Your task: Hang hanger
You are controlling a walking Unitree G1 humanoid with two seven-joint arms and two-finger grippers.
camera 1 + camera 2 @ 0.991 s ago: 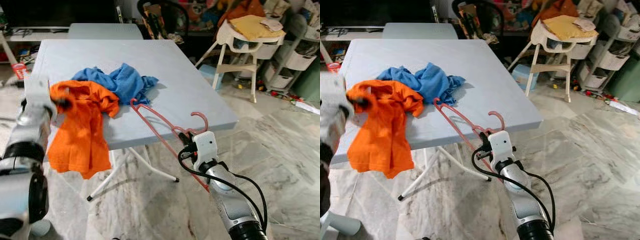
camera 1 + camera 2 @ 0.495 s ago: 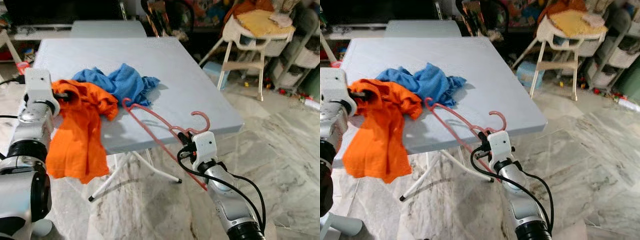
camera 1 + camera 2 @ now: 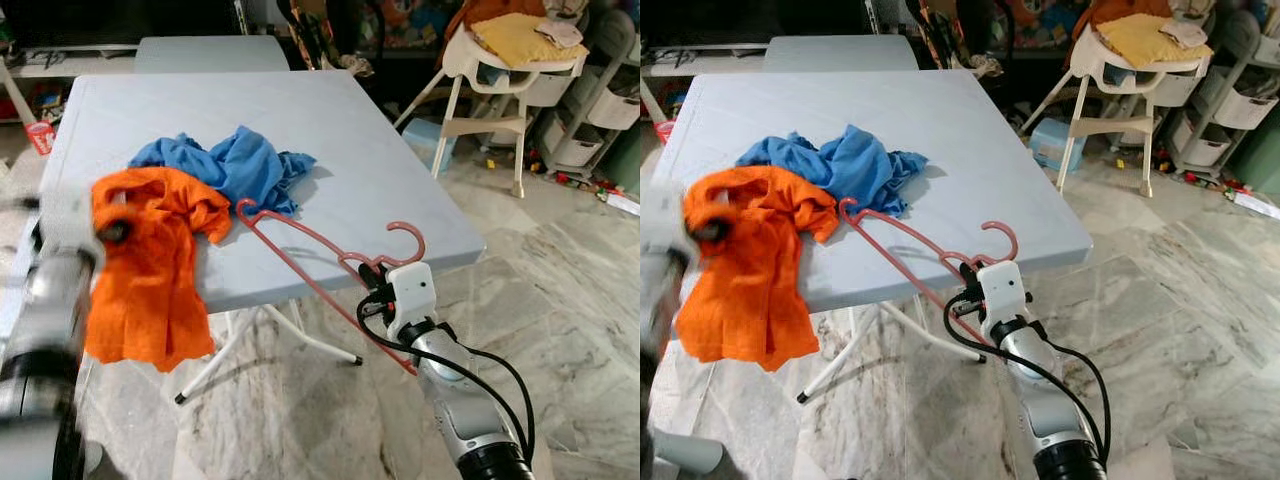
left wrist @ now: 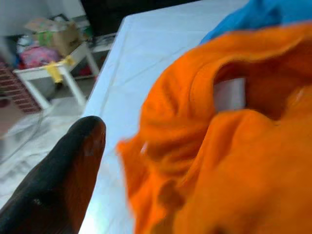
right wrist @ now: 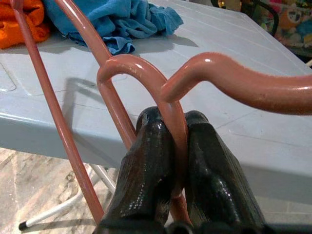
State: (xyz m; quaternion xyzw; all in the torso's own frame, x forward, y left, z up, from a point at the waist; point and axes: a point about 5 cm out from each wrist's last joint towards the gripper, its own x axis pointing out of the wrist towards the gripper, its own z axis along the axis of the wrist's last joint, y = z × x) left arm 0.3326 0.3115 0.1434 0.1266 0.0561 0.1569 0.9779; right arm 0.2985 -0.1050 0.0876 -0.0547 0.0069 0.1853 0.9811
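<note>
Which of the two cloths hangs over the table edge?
The orange cloth, next to the left tool, hangs over. The blue cloth lies wholly on the table.

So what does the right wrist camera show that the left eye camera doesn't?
Right wrist: the right gripper up close, its black fingers pinched shut on the pink hanger below its hook. Left eye: the left gripper, blurred, at the orange shirt draped off the table, and the high chair. Both: hanger, blue cloth, table.

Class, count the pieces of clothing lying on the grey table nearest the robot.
2: the orange shirt hangs over the table's near-left edge, next to the left gripper; the blue garment lies crumpled behind it.
</note>
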